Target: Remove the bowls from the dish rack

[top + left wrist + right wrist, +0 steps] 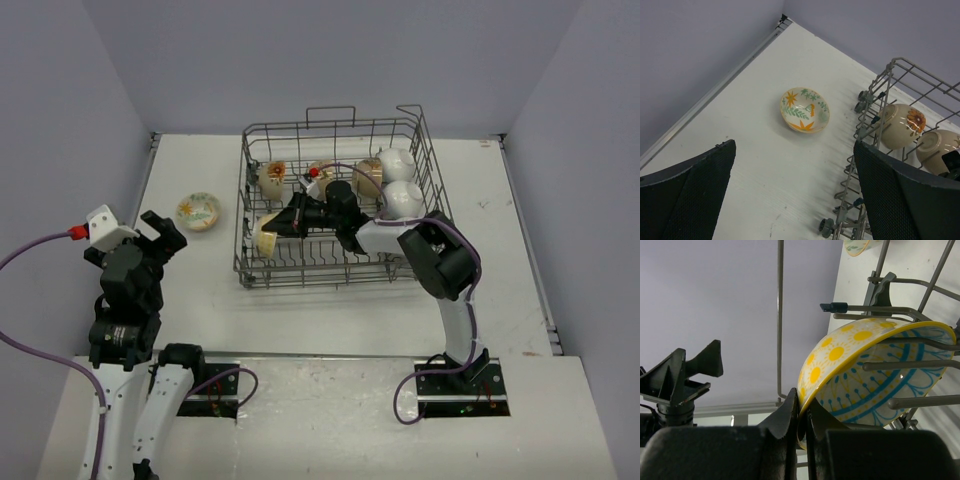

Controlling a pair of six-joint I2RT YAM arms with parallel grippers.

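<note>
The grey wire dish rack (pixel 345 123) stands at the back of the table. My right gripper (pixel 287 224) reaches into its left front part, shut on the rim of a bowl (pixel 875 375) with yellow suns outside and teal lines inside; the fingertips (pixel 790 407) pinch the rim from both sides. That bowl (pixel 265 238) leans among the tines. Cream patterned bowls (pixel 272 180) and two white bowls (pixel 403 199) stay in the rack. A floral bowl (pixel 197 211) lies on the table left of the rack. My left gripper (pixel 160 234) hovers open, nearer than it and empty.
In the left wrist view, the floral bowl (pixel 804 110) sits between the table's left edge rail (pixel 715 92) and the rack's corner (pixel 875 95), with a cream flower bowl (pixel 900 126) behind the wires. Grey walls enclose the table.
</note>
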